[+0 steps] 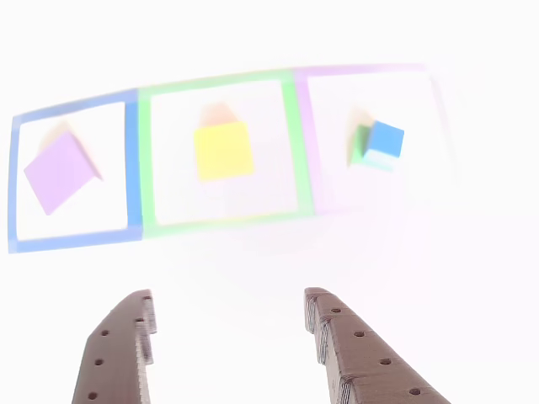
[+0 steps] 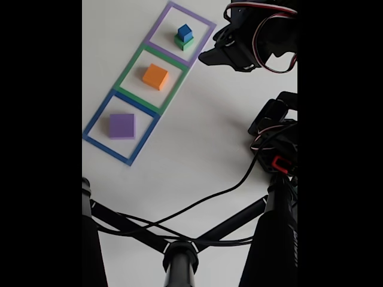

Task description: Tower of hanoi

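Sitting atop a green block [image 2: 184,42], blue cube [image 2: 185,31]; pincer [image 1: 227,316] spread, empty.

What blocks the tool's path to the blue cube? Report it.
Nothing visible does. In the other view the open tool faces bare white table short of the purple outline, where the blue cube sits on a green block.

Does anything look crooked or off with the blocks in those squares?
The purple slab sits rotated inside the blue outline, corners toward the sides. The blue cube sits slightly skewed on a green block.
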